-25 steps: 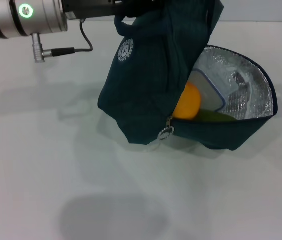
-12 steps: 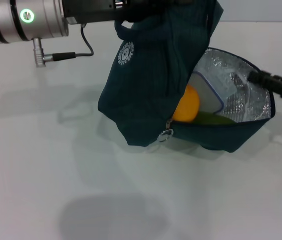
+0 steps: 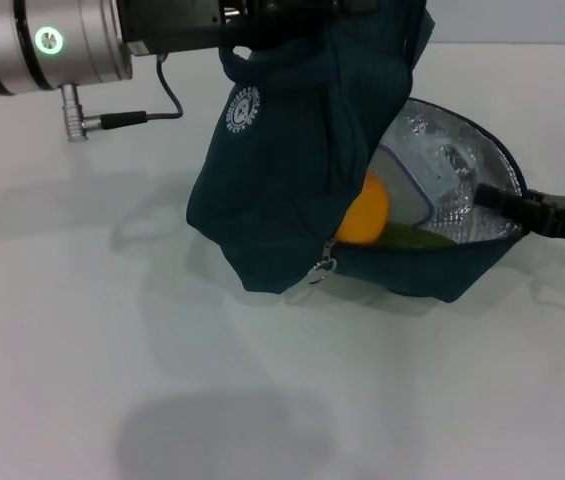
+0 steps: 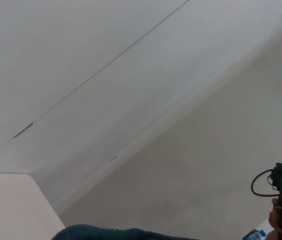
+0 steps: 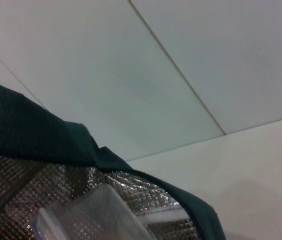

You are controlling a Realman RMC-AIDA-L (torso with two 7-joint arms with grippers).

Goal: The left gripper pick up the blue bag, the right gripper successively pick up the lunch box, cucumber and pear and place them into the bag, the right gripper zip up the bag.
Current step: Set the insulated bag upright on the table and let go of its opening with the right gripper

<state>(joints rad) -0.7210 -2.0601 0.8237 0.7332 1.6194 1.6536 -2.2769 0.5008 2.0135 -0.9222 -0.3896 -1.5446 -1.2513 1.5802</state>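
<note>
A large dark teal-blue fabric lunch bag (image 3: 292,170) hangs from its upper edge and sags onto a plain white table (image 3: 82,340), its mouth gaping toward the robot's right and showing crinkled silver foil lining. A round white logo sits on its front panel, and a small metal ring zipper pull (image 3: 321,268) dangles at the low end of the open zipper, just below the fruit. The left gripper (image 3: 262,15), a black claw on a silver arm with a green ring light, is at the top of the bag, where it seems to be clamped on the fabric or a handle, though its fingers are out of the head camera's view. Inside the bag lie a clear plastic lunch box with a blue-rimmed lid (image 3: 407,185), a rounded orange-yellow pear and a dark green cucumber (image 3: 417,238), so packing looks complete and zipping remains. The right gripper (image 3: 492,198), a black claw with a white label, reaches in over the bag's right rim; whether its fingers are apart or together cannot be told. The bag looks soft and floppy, now weighted by its contents, so it will likely fold and shift under a pull. The ring pull is the sensible hold, being small and rigid.
</note>
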